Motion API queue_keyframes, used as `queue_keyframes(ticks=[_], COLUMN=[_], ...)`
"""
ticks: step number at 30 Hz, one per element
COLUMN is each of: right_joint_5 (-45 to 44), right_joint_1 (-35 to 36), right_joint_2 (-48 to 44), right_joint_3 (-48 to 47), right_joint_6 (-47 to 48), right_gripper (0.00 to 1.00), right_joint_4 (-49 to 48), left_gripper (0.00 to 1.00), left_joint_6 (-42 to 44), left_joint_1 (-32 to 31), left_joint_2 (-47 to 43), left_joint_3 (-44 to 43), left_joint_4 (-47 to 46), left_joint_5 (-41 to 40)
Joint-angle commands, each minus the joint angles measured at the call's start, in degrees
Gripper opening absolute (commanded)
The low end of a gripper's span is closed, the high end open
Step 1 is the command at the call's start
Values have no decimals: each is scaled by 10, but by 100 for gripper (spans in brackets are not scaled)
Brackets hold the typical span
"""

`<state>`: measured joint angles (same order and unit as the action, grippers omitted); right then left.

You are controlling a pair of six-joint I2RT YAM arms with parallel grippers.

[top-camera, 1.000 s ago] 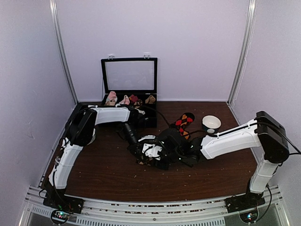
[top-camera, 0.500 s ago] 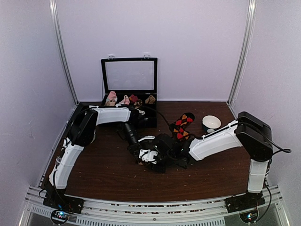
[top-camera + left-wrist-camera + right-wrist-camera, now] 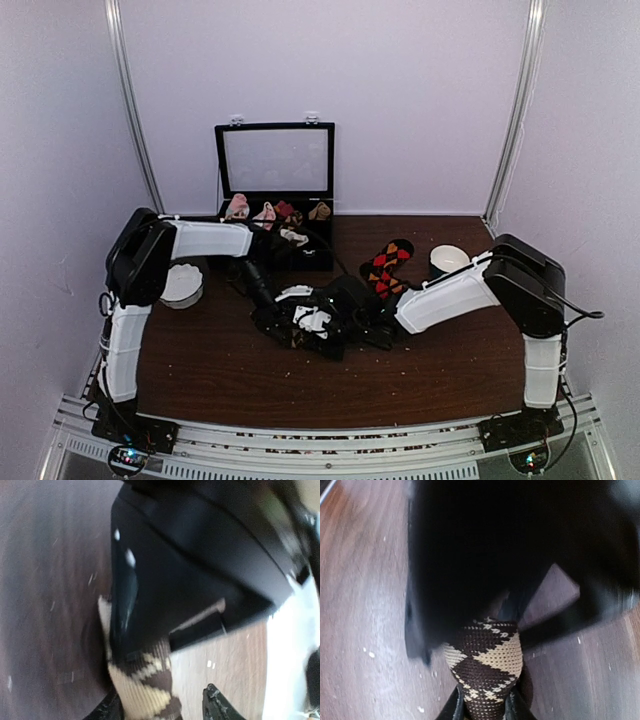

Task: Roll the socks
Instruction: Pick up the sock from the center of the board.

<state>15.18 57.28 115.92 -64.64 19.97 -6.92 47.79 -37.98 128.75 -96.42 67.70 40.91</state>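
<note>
At mid-worktop (image 3: 230, 380) both tools meet on the tan sock (image 3: 487, 665). The right tool (image 3: 485, 705) pinches its patterned end. The left tool (image 3: 162, 707) stands spread, with the sock loose between its fingers. I judge this roll begun but not finished. Toward the back right, the red sock (image 3: 388, 266) lies flat and unrolled. A box (image 3: 274, 128) of bundles sits at the back edge.

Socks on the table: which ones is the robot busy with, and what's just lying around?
For the job:
- tan sock, in the middle
- red and orange sock, lying flat

Just lying about:
- right bowl
- left bowl
- black box
- sock bundles inside it
</note>
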Motion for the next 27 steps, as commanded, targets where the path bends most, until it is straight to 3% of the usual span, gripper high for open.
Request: queue_keyframes(ticks=[1, 8, 17, 27], right_joint_5=[31, 183, 223, 280], right_joint_1=[-17, -76, -79, -78], right_joint_2=[53, 62, 23, -21], right_joint_3=[10, 7, 45, 21], right_joint_6=[-44, -174, -256, -280], right_gripper=[18, 6, 3, 3], right_joint_4=[104, 60, -21, -9], left_gripper=[53, 48, 53, 59], left_joint_6=[-22, -50, -42, 0], left_joint_1=[14, 13, -14, -40], left_joint_2=[-117, -192, -209, -210], left_joint_3=[92, 170, 198, 177], left_joint_4=[-113, -204, -255, -274], left_joint_5=[-28, -34, -59, -136])
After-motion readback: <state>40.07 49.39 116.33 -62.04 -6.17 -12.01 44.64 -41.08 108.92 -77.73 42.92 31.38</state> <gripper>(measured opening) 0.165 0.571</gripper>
